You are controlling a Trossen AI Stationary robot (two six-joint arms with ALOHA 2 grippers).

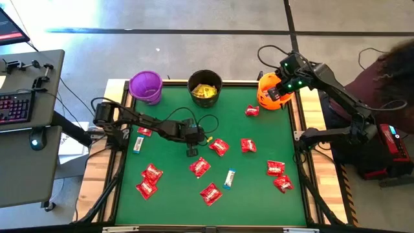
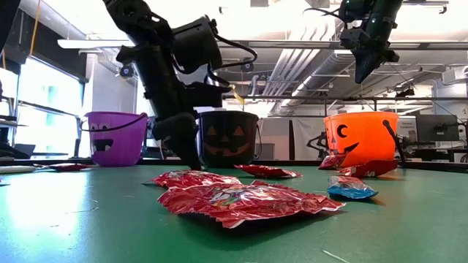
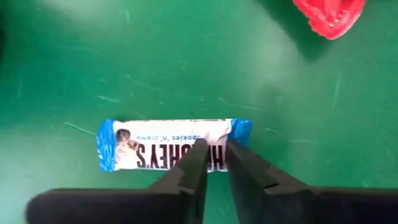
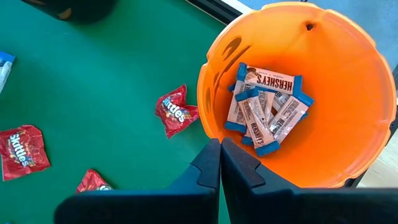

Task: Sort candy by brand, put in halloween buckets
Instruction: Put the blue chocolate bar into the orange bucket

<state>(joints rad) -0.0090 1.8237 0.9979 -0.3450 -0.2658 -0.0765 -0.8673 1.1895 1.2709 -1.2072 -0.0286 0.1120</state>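
A white-and-blue bar (image 3: 171, 144) lies flat on the green table. My left gripper (image 3: 214, 155) stands on it near the table's middle (image 1: 192, 152), nearly shut. My right gripper (image 4: 220, 152) hangs shut and holding nothing above the orange bucket (image 1: 266, 97), which holds several white-and-blue bars (image 4: 264, 102). The black bucket (image 1: 205, 87) has yellow packets in it. The purple bucket (image 1: 145, 85) stands left of the black one, at the far edge. Several red packets (image 1: 200, 167) and two more bars (image 1: 229, 178) (image 1: 138, 144) lie loose on the table. My left gripper comes down on the bar steeply from above. Its two fingertips (image 3: 198, 152) sit on the bar's printed face, right of its middle (image 3: 214, 146), with a narrow strip of wrapper between them. The bar lies flat on the table.
Red packets lie close to the left gripper on its right (image 1: 218, 146) and near side. More red packets lie at the near left (image 1: 150, 173) and the right (image 1: 275, 168). A person sits beyond the table's right edge (image 1: 388, 71).
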